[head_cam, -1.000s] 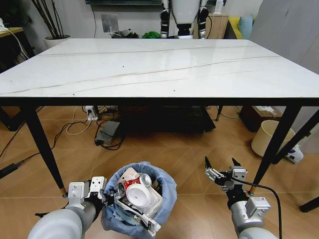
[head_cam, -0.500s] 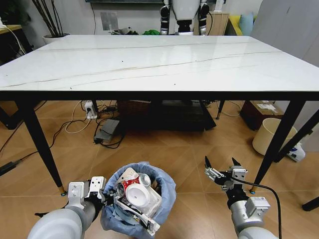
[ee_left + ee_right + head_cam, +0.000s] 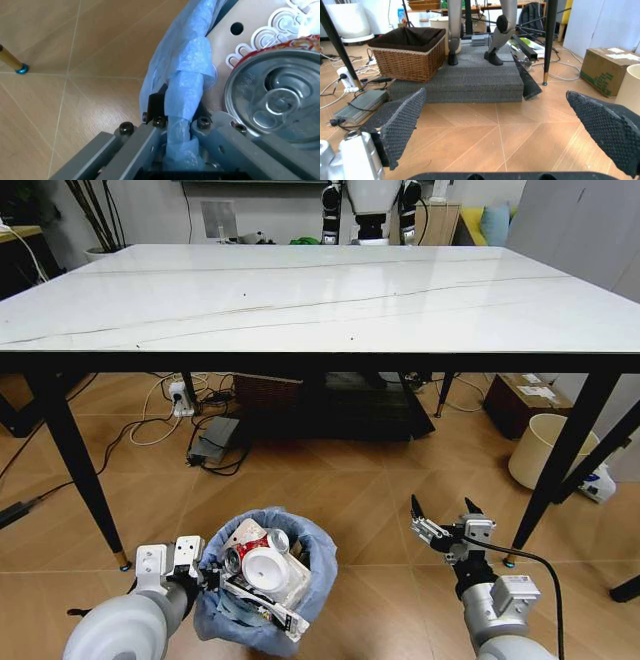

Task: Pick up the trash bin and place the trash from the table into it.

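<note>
The trash bin (image 3: 300, 605), lined with a crinkled light-blue bag, hangs low in front of me, above the wooden floor. Trash (image 3: 265, 568) fills it: a drink can, a white cup, torn cardboard and a long packet. My left gripper (image 3: 203, 576) is shut on the bin's left rim. In the left wrist view its fingers (image 3: 150, 129) pinch the blue bag (image 3: 187, 82) beside the can's top (image 3: 272, 105). My right gripper (image 3: 442, 506) stands open to the right of the bin, holding nothing; its pads (image 3: 402, 120) are spread wide. The table (image 3: 300, 300) has a bare white marble top.
Slim black table legs (image 3: 75, 470) (image 3: 565, 460) stand on either side of me. A cream round bin (image 3: 545, 450) sits by the right leg. Cables and a power strip (image 3: 215, 442) lie under the table, with a wicker basket (image 3: 410, 52) and grey foam platform (image 3: 465, 80) beyond.
The whole head picture has shifted, so the camera moved. The bin and my left gripper sit slightly further left in the picture. The right gripper looks unchanged.
</note>
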